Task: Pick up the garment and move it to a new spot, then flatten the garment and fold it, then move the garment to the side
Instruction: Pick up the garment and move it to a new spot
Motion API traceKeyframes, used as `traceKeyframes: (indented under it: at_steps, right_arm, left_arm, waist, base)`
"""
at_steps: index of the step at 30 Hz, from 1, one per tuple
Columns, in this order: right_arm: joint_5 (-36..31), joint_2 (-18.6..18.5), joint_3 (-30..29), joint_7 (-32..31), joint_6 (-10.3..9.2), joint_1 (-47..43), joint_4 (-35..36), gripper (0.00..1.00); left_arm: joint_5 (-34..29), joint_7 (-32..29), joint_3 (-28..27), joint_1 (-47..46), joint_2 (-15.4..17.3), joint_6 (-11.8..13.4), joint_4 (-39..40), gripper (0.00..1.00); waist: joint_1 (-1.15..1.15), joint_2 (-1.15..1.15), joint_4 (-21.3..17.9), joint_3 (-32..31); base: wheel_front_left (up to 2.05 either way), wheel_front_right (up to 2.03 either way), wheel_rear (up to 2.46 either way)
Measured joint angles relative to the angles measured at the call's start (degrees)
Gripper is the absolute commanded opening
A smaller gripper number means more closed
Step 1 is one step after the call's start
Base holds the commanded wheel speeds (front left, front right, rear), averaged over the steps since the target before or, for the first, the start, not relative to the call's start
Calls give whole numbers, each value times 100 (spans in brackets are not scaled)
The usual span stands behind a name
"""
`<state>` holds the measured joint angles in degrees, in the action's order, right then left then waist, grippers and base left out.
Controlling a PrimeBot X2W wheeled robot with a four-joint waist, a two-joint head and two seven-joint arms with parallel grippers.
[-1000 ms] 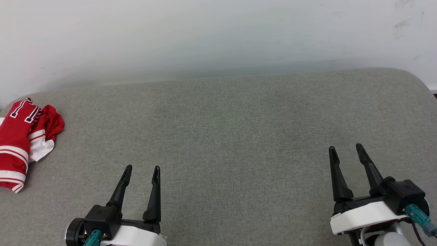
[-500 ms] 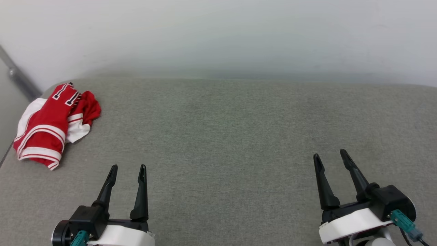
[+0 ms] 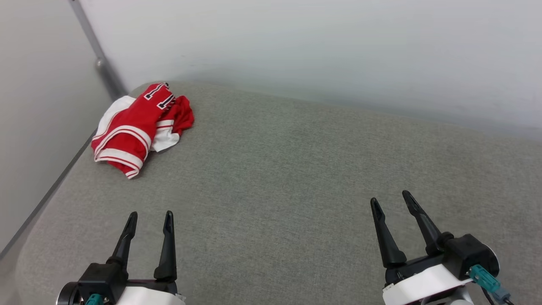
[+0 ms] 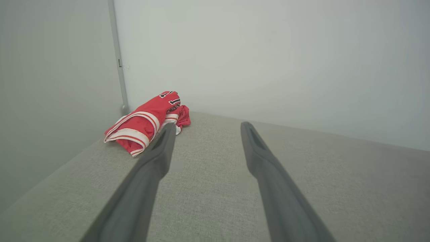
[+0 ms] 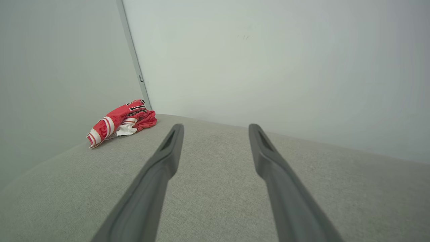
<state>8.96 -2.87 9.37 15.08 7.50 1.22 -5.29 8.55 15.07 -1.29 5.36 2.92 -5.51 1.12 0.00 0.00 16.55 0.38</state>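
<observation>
Head view: crumpled red shirt, white sleeves and striped trim, lies at the far left corner of the grey cushion; left gripper and right gripper spread, empty. Left wrist view: shirt heaped ahead, left. Right wrist view: shirt by the wall.

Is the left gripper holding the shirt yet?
No, the shirt lies bunched at the far left corner of the grey cushion, well apart from the left gripper, whose jaws stand open.
</observation>
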Motion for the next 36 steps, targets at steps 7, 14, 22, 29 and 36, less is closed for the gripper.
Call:
traceKeyframes:
  at_steps: [7, 14, 22, 29, 36]
  right_arm:
    - [59, 0, 153, 0, 0, -5, 19, 100]
    - [111, 0, 287, 0, 0, -7, 20, 100]
    - [125, 0, 316, 0, 0, -38, 15, 100]
    - [85, 1, 345, 0, 0, -27, 38, 100]
    - [-149, 2, 318, 1, 0, 233, 168, 100]
  left_arm:
    - [-25, 1, -42, 9, 1, -3, 20, 100]
    - [-32, 0, -48, 17, 0, -13, 29, 100]
    - [-11, 0, -45, 28, 0, -5, 7, 100]
    - [-16, 1, -91, 25, 1, -4, 69, 100]
    - [100, 1, -163, -342, 0, -89, 45, 100]
  waist:
    - [0, 0, 390, 13]
    - [0, 0, 609, 15]
    - [0, 0, 678, -18]
    - [0, 0, 614, 103]
    - [0, 0, 406, 536]
  base:
    - [0, 0, 0]
    - [0, 0, 0]
    - [0, 0, 0]
    - [0, 0, 0]
    - [0, 0, 0]
